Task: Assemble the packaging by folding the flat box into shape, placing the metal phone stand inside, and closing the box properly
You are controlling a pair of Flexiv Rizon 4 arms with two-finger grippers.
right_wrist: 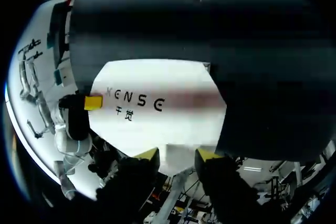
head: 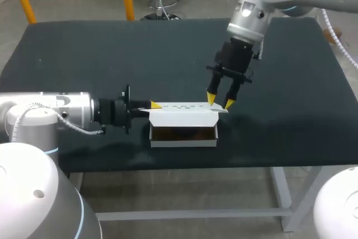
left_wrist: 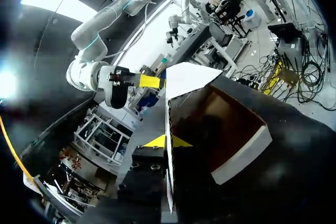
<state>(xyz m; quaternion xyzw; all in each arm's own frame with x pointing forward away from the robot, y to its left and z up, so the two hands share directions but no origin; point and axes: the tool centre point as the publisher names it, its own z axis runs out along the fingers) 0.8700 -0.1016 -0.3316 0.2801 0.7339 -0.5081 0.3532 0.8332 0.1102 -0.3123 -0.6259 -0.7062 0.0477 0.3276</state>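
Note:
A white box (head: pixel 183 136) stands open on the black table, its brown inside facing up; I cannot make out a phone stand in it. Its printed lid flap (head: pixel 183 107) rises from the far edge. From the left, my left gripper (head: pixel 155 104) lies level and is shut on the flap's left end; the thin flap edge runs between its yellow tips (left_wrist: pixel 169 141). From above, my right gripper (head: pixel 220 101) straddles the flap's right end, fingers apart. In the right wrist view the flap (right_wrist: pixel 157 103) lies ahead of the right gripper (right_wrist: pixel 177 156), with a white edge between the tips.
The black table (head: pixel 67 60) stretches wide to the left, right and back of the box. The box sits close to the front edge (head: pixel 184 163). Both arms meet over the lid flap, a box length apart.

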